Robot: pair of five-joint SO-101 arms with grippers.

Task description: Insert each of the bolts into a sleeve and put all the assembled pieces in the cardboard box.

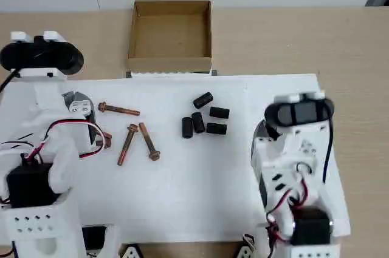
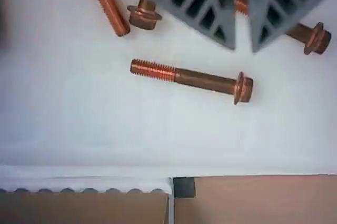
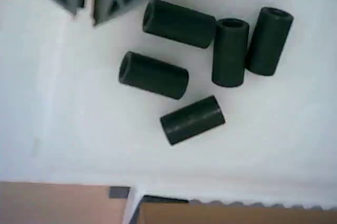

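Copper bolts (image 1: 127,144), four of them, lie on the left of the white mat (image 1: 200,173). Five black sleeves (image 1: 198,122) sit in a bunch near the middle. The box (image 1: 172,33) stands open at the far side of the counter (image 1: 352,45). No bolt is in a sleeve or in the box yet, so I think the job is at its very start.

The left claw (image 2: 243,45) hangs over the bolts. It is closed but for a thin slit and holds nothing. The right claw (image 3: 85,17) hangs just beside the sleeves, closed the same way, also with nothing in it.

The first step looks like picking up one bolt and one sleeve. To do it well, each claw should open wide first. The left claw should come down over the smooth part of a bolt and squeeze across its thin side. The screw end must stay free to poke into a sleeve. The far bolt (image 1: 118,110) looks easiest, as it lies apart from the rest.

That bolt's long side runs left to right, with its head at the left. Two sleeves lie left to right, two lie near to far, and one is slanted. Bolt and sleeve must line up end to end before pushing.
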